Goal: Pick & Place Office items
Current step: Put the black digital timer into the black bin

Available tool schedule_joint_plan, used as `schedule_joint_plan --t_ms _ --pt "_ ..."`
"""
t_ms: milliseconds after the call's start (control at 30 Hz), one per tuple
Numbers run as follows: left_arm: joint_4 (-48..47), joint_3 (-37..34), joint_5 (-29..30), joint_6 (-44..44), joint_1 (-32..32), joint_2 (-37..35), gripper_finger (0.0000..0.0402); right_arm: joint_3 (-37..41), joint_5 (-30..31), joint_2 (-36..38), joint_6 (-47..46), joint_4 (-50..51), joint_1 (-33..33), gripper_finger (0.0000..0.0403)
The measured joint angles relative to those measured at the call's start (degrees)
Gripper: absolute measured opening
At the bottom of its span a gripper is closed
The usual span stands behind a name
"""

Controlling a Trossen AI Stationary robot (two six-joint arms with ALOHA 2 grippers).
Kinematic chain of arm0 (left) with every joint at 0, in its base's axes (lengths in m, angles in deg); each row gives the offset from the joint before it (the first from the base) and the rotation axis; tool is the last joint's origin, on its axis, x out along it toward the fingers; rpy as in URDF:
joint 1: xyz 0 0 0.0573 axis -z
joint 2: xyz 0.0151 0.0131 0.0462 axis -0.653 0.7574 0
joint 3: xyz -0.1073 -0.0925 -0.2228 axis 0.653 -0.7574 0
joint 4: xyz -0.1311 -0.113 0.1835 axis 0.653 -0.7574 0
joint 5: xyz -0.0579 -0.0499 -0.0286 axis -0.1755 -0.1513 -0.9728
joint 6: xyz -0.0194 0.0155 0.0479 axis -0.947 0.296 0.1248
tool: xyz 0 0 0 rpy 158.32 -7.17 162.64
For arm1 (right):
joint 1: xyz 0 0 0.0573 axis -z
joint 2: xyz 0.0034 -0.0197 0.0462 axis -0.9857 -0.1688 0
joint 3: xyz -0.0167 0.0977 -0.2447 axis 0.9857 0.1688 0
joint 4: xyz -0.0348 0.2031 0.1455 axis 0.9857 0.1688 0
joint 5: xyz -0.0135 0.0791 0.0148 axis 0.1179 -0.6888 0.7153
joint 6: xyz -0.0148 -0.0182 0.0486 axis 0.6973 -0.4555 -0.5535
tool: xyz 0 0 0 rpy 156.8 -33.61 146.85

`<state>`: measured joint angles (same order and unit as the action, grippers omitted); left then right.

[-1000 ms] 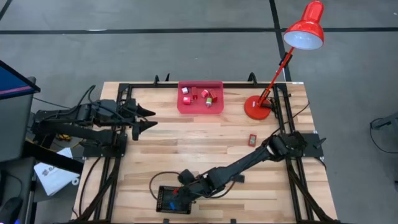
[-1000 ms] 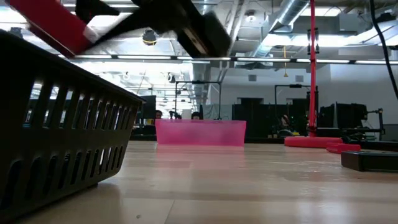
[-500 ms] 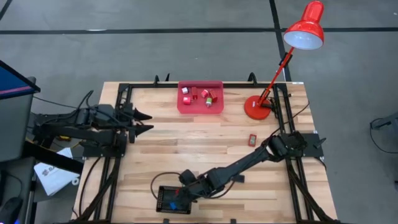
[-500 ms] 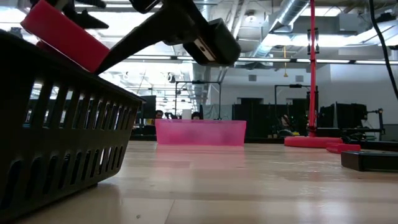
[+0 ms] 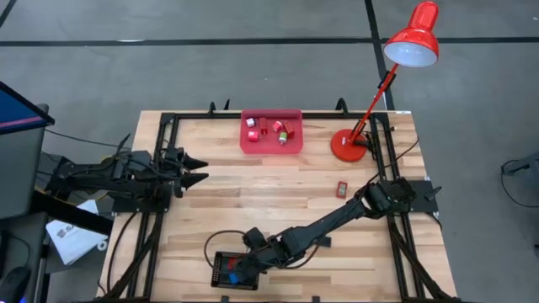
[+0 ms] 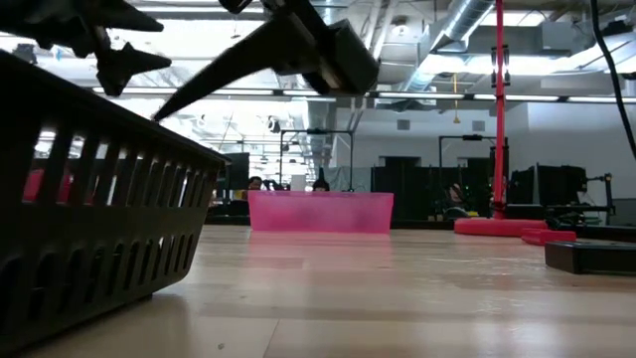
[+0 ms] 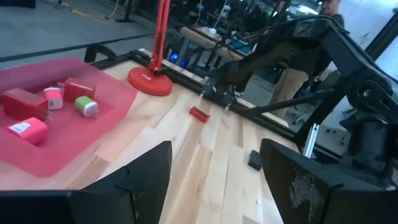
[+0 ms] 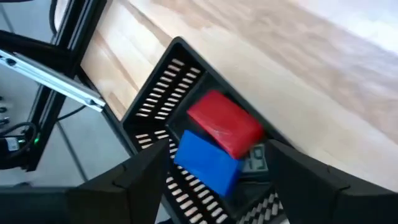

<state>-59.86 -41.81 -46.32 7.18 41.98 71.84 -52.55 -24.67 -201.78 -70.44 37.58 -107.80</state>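
A black slotted basket (image 5: pixel 221 282) stands near the table's near edge. Inside it lie a red block (image 8: pixel 224 124), a blue block (image 8: pixel 208 163) and a small green-and-white piece (image 8: pixel 254 158). My right gripper (image 5: pixel 237 268) hangs open just above them and holds nothing; in the low view its empty fingers (image 6: pixel 121 60) show over the basket's rim (image 6: pixel 119 119). My left gripper (image 5: pixel 200 169) hovers open over the table's left side. A red tray (image 5: pixel 271 150) at the far edge holds several red and red-and-white pieces (image 7: pixel 28 129). A small red piece (image 5: pixel 343 188) lies on the wood.
A red desk lamp stands with its base (image 5: pixel 347 145) at the far right, and its arm leans out over the table edge. A small black piece (image 7: pixel 254 160) lies on the wood near the right arm. Black frame rails (image 5: pixel 152 244) run along the table's sides. Bare wood (image 5: pixel 253 189) spans the middle.
My right gripper came down over the basket with the red block, opened and let it go. The block now lies in the basket beside the blue one. My left arm sank a little and shifted slightly toward the table's near edge.
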Motion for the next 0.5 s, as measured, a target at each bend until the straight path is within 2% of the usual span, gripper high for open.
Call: schedule_joint_plan --t_ms 200,433,500 --pt "3.87 -4.43 -0.08 4.73 0.0 -5.56 0.0241 -0.01 2.19 2.69 -1.52 7.33 -0.65 0.026" --pt "4.02 -11.54 3.44 5.76 0.0 -14.04 0.0241 -0.06 5.88 10.07 -2.15 25.7 -1.32 0.026" --pt "4.9 -14.0 3.67 4.53 -0.03 -14.25 0.0241 -0.08 6.67 11.85 -4.25 33.38 -2.32 0.026"
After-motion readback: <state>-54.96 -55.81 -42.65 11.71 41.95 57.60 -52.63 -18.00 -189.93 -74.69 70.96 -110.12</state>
